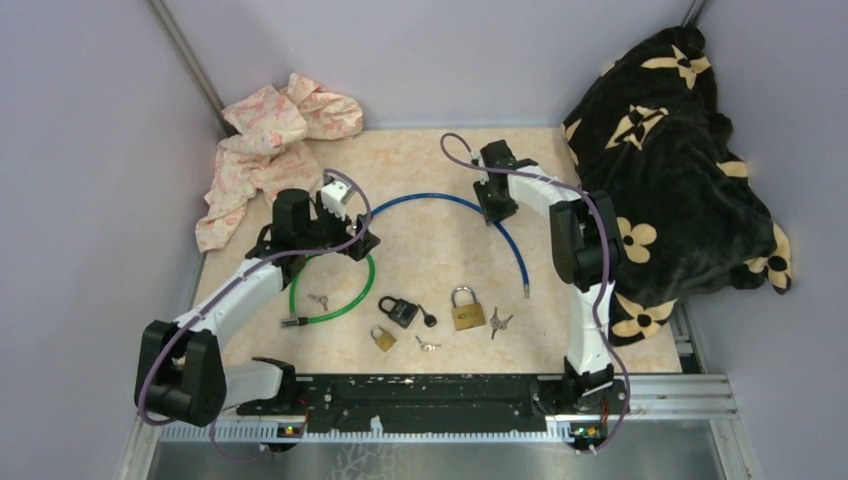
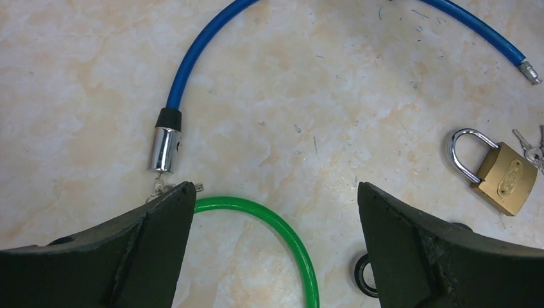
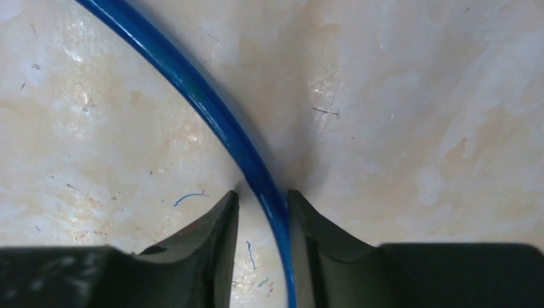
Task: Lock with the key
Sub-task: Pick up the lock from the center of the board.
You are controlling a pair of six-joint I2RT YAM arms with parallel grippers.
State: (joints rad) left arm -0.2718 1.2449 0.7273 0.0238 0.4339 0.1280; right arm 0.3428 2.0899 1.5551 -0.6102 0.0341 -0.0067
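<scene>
Right pincer [image 3: 263,212] closing on blue cable [image 3: 192,90]; left pincer [image 2: 276,192] spread, lock barrel [image 2: 165,149] just ahead

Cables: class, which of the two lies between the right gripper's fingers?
The blue cable; it runs between the right gripper's fingers, while the green cable lies by the left gripper.

Bench top [image 1: 420,255]: beige, marbled.
Blue cable [image 1: 430,197], chrome end piece [image 2: 165,147] with black collar.
Green cable [image 2: 282,224].
Large padlock [image 1: 467,313], small padlock [image 1: 383,338]: brass, silver shackles.
Black padlock [image 1: 400,310].
Keys [image 1: 500,321]: silver.
Far left corner: cloth [image 1: 270,140], pink-and-cream print.
Far right corner, right edge: blanket [image 1: 670,160], black with cream flower motifs.
</scene>
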